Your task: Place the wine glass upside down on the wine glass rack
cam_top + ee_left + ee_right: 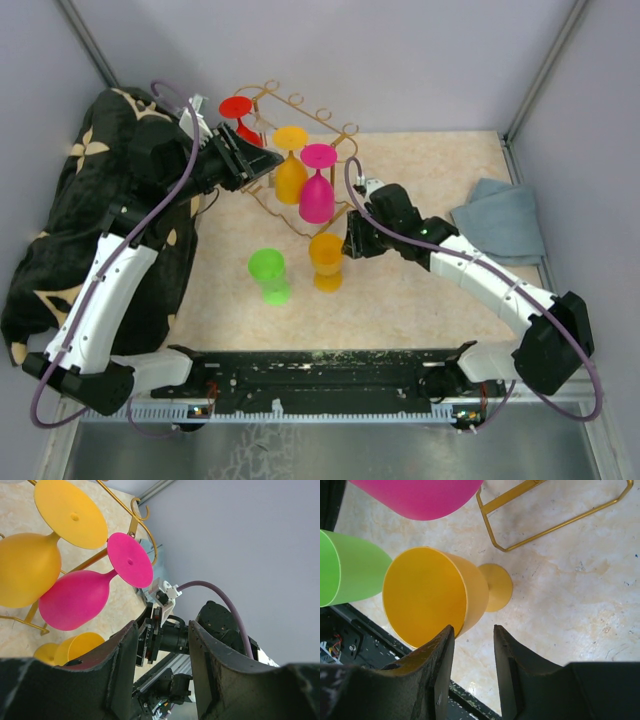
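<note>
Orange plastic wine glass, upright: my right gripper, unclenched and empty, beside its rim. Pick-up pending; next, I straddle the bowl.

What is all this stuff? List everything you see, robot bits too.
wine glass rack: 1, gold wire, back middle of the table
red wine glass: 1, red, upside down at the rack's left end
hung orange wine glass: 1, orange, upside down on the rack
pink wine glass: 1, pink, upside down beside it
standing orange wine glass: 1, orange, upright before the rack
green wine glass: 1, green, upright to its left
blanket: 1, black, pale flowers, left
cloth: 1, grey-blue, right
table: 1, beige marbled
left gripper: 1, black, open, near the rack
right gripper: 1, black, open, at the standing glass's rim
</note>
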